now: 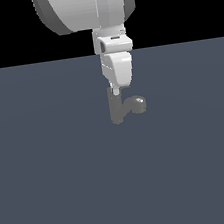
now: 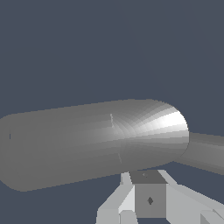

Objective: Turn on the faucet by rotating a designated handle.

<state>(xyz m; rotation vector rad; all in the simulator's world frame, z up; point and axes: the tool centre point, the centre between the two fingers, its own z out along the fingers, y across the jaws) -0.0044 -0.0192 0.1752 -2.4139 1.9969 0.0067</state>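
Note:
The faucet (image 1: 116, 109) is a small dull-grey upright cylinder on the dark floor, and its stubby spout ends in a shiny tip (image 1: 140, 101) toward the exterior view's right. My gripper (image 1: 115, 90) hangs straight down from the white arm, with its fingertips right at the top of the faucet body. The fingers look shut with nothing between them. In the exterior view the handle is hidden by the gripper. The wrist view is filled by a thick grey cylinder (image 2: 96, 144) just beyond the fingers (image 2: 150, 199). A thinner grey bar (image 2: 205, 151) runs off behind it, and I cannot tell if it is the handle.
A flat blue-grey floor (image 1: 53, 183) surrounds the faucet. The arm's large white link (image 1: 84, 7) looms at the top of the exterior view against a black background.

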